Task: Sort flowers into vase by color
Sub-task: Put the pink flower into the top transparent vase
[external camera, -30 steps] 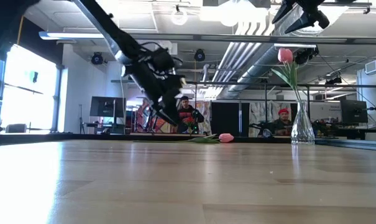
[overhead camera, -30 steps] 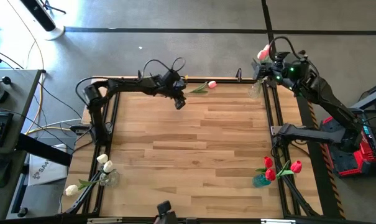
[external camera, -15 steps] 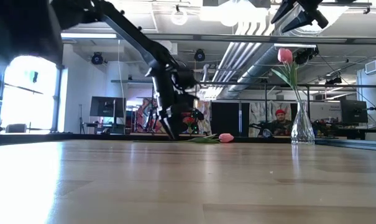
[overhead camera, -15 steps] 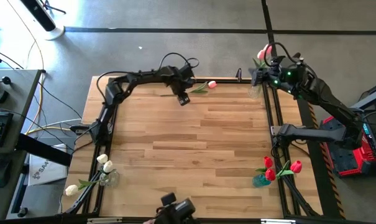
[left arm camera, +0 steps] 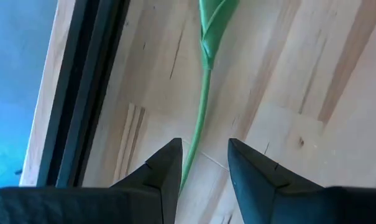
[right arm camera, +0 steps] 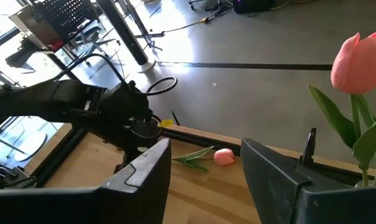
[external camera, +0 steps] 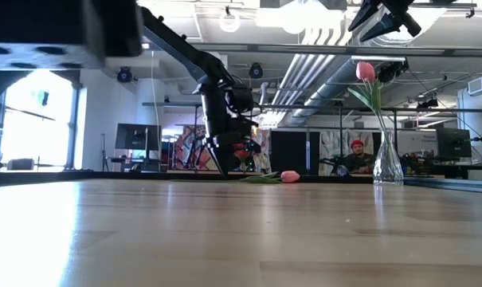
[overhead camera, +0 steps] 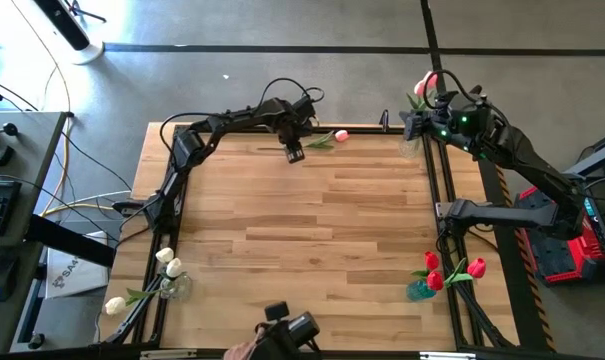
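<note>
The left gripper is positioned at the far edge of the wooden worktop, directly over the stem end of a loose pink tulip that lies flat on the surface. In the left wrist view its jaws stand apart, one finger on each side of the green stem; the stem runs between them without being clamped. The tulip's pink head points toward the far right corner and rests on the worktop.

The right gripper hangs above the far right corner, just beside a clear glass vase holding one upright pink tulip. Its jaws are apart and hold nothing, as the right wrist view shows.

A second vase at the near right corner contains red tulips. A third vase at the near left corner contains cream-white tulips, with one white head leaning out past the worktop edge.

In the low view, seated people are visible in the room beyond the worktop.
</note>
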{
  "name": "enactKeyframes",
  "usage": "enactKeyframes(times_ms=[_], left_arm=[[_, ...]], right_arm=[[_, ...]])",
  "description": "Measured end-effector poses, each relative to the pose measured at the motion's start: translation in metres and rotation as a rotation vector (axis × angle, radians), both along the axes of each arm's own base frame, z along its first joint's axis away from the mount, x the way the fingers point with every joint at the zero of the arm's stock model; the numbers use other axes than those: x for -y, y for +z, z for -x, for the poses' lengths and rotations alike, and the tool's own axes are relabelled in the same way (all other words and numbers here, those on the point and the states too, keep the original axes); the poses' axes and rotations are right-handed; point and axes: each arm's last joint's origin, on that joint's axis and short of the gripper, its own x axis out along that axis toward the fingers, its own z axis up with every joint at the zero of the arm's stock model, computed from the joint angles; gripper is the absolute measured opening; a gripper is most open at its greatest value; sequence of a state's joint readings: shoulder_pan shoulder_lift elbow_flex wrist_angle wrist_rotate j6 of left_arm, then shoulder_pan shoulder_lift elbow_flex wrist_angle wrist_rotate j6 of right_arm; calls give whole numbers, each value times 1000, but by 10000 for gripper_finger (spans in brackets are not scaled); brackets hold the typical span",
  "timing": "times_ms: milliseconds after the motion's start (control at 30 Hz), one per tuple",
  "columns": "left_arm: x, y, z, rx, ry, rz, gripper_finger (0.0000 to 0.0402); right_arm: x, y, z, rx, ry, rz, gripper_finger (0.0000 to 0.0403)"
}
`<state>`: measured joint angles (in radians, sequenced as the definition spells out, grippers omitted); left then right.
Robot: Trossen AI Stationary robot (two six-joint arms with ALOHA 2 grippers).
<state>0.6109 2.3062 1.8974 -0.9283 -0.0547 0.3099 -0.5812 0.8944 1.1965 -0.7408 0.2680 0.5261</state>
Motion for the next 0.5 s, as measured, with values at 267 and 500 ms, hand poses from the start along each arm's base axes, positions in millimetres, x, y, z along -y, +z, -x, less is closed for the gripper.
enactKeyframes(times_ms=[267, 500], left_arm=[[-2, -2, 0, -6, -117, -11, 115], [-16, -21, 5, -21, -106, 12, 115]], right_arm=[[0, 0, 0, -1, 4, 0, 181], [0, 0, 0, 4, 16, -6, 181]])
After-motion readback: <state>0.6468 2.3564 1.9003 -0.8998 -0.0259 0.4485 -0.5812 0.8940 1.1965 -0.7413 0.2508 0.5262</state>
